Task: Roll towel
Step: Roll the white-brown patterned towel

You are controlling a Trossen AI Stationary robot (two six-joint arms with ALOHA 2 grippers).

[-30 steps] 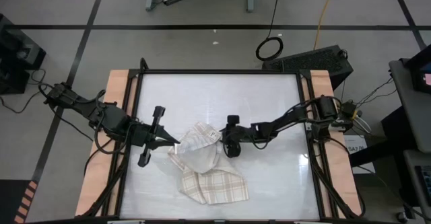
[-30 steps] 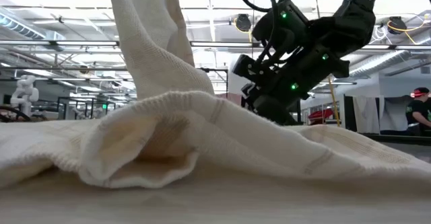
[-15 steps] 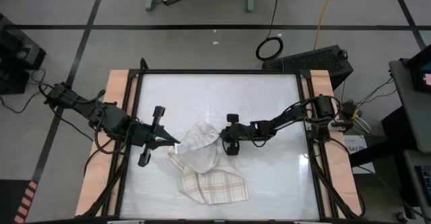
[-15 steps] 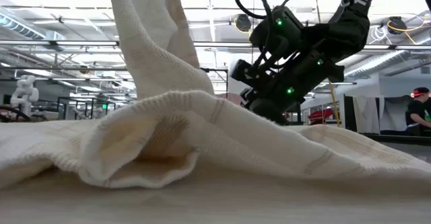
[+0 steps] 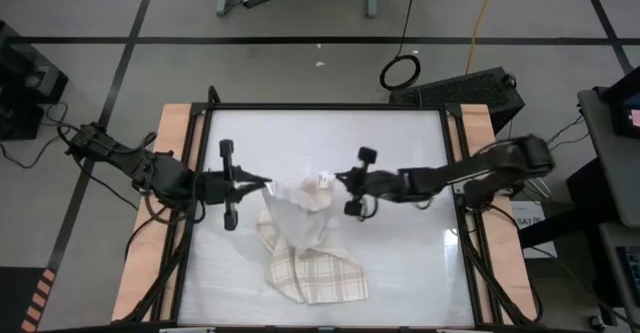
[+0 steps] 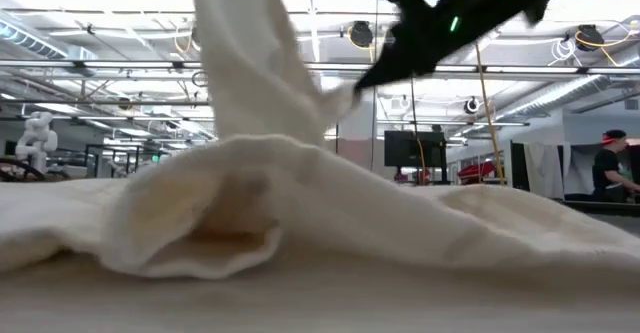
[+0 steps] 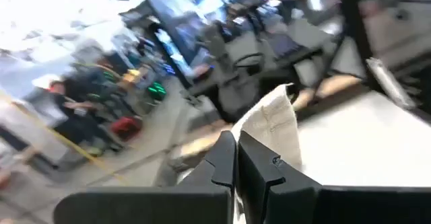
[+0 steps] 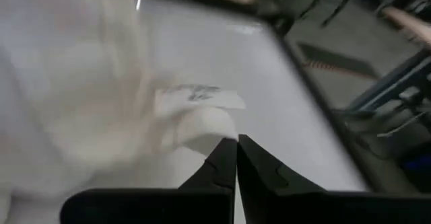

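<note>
The towel (image 5: 300,238) lies crumpled near the worktop's (image 5: 400,263) middle, its upper edge lifted between two arms: left pincer (image 5: 268,184) pinching one towel corner, right pincer (image 5: 338,179) pinching the opposite corner.

I see bare tabletop (image 5: 330,133) at the far half and right side; the towel (image 5: 305,248), strung between both hands, blocks the centre.

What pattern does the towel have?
The towel is cream-white with a tan-brown plaid grid, clearest in the high view on its flat lower part.
</note>
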